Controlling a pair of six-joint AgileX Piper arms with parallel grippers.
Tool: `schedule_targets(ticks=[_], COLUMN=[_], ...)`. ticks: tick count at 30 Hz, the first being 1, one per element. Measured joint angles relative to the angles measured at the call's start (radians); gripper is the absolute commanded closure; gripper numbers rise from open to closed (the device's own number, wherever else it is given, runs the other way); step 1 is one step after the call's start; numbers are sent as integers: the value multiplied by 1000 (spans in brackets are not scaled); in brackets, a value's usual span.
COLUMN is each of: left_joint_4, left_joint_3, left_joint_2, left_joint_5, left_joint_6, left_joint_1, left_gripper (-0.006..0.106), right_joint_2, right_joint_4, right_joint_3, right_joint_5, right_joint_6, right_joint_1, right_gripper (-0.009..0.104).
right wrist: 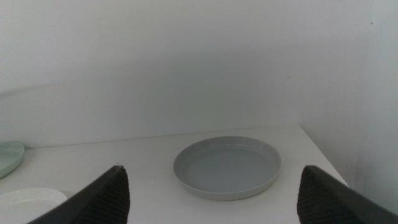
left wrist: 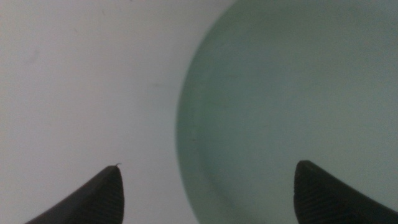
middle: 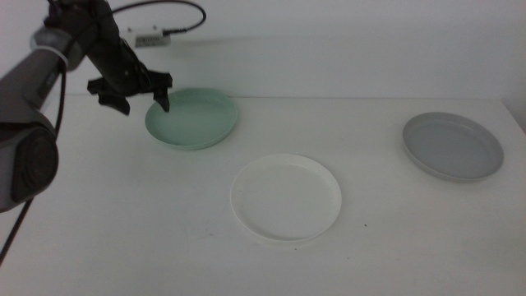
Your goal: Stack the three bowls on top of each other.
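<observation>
Mint green shallow round bowl [middle: 191,117] at far left, white bowl [middle: 286,198] central, grey bowl [middle: 452,145] right, all unstacked. Left gripper [middle: 136,93] spread astride green rim; next, closing required. Right gripper [right wrist: 211,186] spread, waiting.

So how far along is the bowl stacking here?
Nothing stacked: mint green bowl, white bowl and grey bowl sit apart. In hand: the open left gripper straddles the mint bowl's rim. The right gripper waits, open. All stacking remains.
</observation>
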Motion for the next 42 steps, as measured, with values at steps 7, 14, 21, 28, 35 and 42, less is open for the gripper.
schedule_targets(ticks=[7, 14, 21, 28, 35, 42], left_joint_4=[0, 1, -1, -4, -14, -42], left_joint_3=[-1, -7, -9, -21, 11, 442], left_joint_2=[61, 80, 86, 47, -172, -539], left_joint_5=[-18, -32, -59, -35, -6, -49], left_joint_6=[0, 0, 9, 26, 65, 59], left_joint_1=[0, 0, 0, 0, 0, -59], left_gripper=[7, 25, 88, 102, 102, 102], right_joint_2=[0, 0, 0, 0, 0, 0], right_joint_4=[0, 0, 0, 0, 0, 0], right_joint_3=[0, 0, 0, 0, 0, 0], right_joint_5=[0, 0, 0, 0, 0, 0], right_joint_6=[0, 0, 0, 0, 0, 0], right_joint_1=[0, 0, 0, 0, 0, 0], right_gripper=[2, 2, 2, 2, 2, 2])
